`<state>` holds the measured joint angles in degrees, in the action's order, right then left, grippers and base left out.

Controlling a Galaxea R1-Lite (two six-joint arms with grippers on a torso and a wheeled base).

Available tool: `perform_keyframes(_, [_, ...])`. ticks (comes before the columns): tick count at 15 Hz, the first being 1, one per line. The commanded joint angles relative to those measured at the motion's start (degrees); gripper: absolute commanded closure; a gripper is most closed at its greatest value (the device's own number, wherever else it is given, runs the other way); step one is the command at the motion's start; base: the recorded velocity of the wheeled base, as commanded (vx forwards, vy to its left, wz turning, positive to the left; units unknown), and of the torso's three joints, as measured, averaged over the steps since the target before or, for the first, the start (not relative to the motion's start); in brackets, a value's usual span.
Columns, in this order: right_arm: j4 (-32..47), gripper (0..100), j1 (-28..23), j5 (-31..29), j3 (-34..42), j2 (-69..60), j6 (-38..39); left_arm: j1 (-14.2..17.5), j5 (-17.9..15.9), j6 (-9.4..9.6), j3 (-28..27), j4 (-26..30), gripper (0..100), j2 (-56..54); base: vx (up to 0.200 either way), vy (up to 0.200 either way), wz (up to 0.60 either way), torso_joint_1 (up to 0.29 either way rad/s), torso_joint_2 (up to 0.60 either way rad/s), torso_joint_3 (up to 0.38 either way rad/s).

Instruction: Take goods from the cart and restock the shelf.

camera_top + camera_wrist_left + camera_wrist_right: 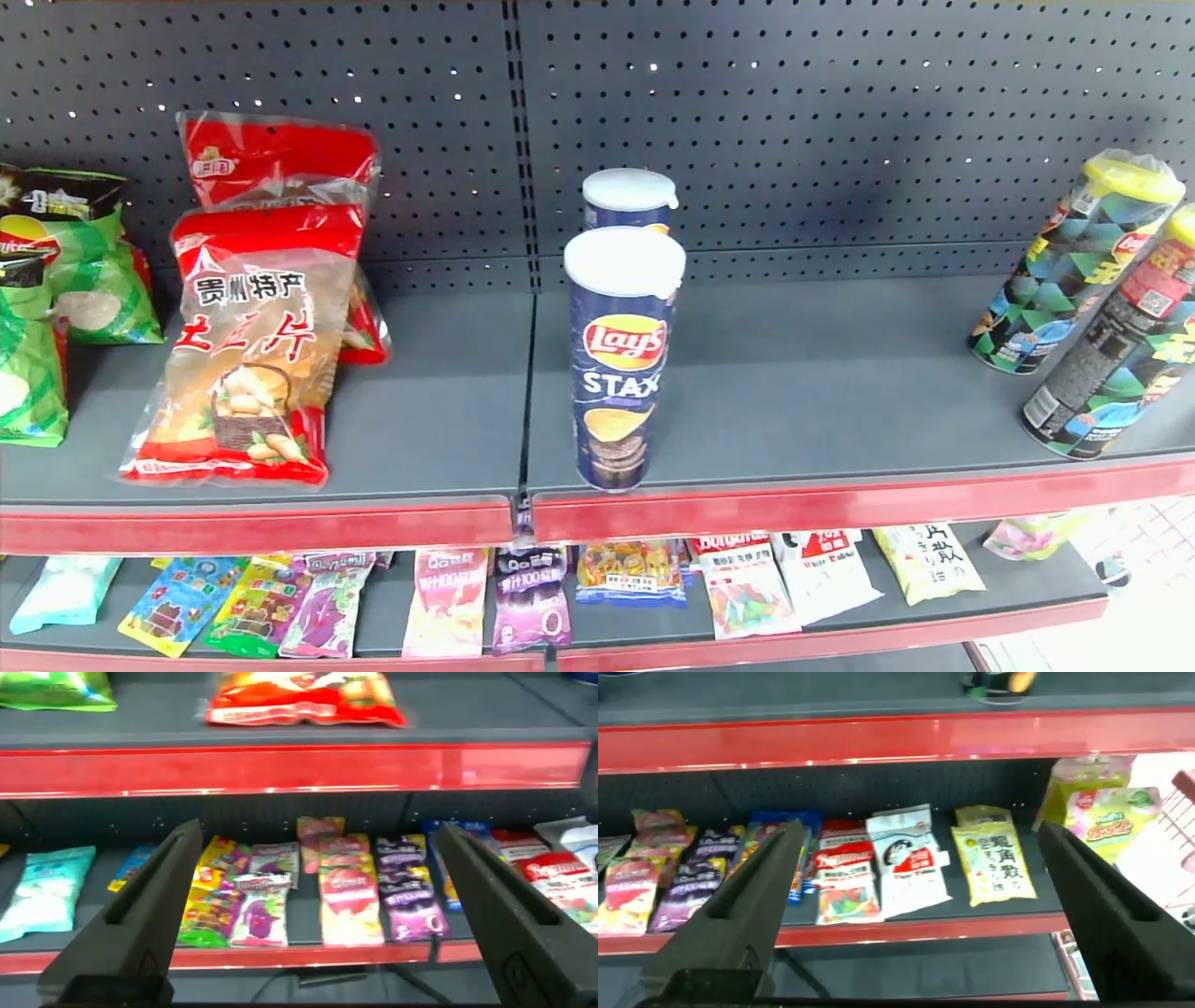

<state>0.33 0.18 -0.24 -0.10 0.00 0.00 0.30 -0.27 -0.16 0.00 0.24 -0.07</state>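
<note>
Upper shelf (794, 373) — two blue chip cans (618, 359), two red potato-slice bags (247, 355), two yellow-lidded patterned tubes (1074, 261) at three o'clock, at least two green chip bags (84, 280) at nine o'clock.

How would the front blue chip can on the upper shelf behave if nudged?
The blue can stands tall and narrow, so a push near its lid would probably tip it. It sits close to the red shelf lip, so it might fall off. Round, it would likely roll once down.
</note>
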Motion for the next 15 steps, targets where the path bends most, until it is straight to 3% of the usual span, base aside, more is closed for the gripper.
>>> perform_keyframes(1, [0.02,0,-0.01,-0.02,0.01,0.00,0.00,0.05,0.00,-0.02,0.00,0.02,0,0.07,0.000,-0.200,0.00,-0.002,-0.01,0.007])
perform_keyframes(15, [0.02,0,-0.01,0.07,0.01,0.00,0.00,0.05,0.00,-0.02,0.00,0.02,0,0.07,0.000,-0.200,0.00,0.003,0.00,0.001])
